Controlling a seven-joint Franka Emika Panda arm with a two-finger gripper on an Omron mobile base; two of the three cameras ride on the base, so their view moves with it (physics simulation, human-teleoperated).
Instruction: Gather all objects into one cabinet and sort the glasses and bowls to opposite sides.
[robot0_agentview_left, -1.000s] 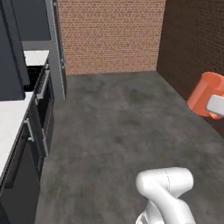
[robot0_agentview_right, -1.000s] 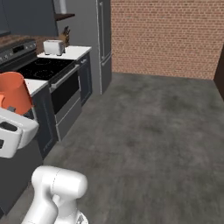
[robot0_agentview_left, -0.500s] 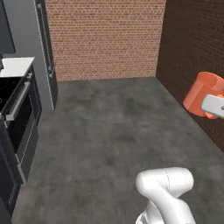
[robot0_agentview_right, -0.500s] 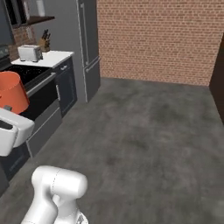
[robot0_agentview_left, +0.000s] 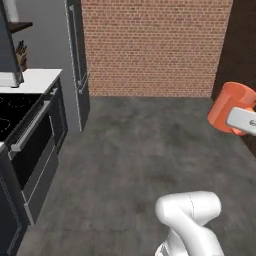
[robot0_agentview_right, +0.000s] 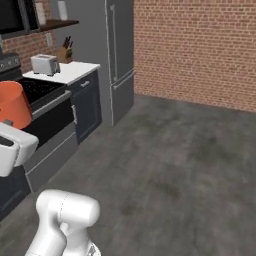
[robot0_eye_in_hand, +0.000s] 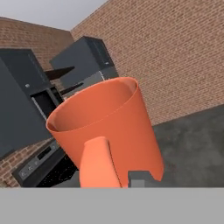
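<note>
My gripper is shut on the plain orange mug, one of the glasses, and holds it upright in the air, mouth up. In the left base view the mug hangs at the right edge with the white hand in front of it. In the right base view the mug sits at the far left above the hand. One dark fingertip shows at the mug's base. The cabinet and the bowls are out of view.
A black stove with an oven door stands at the left, beside a white counter bearing a toaster and knife block. A tall grey fridge follows, then a brick wall. Open grey floor lies ahead.
The whole picture has shifted, so the base has moved: stove, fridge and brick wall sit differently in both base views. The mug stays gripped at the same spot beside the arm.
</note>
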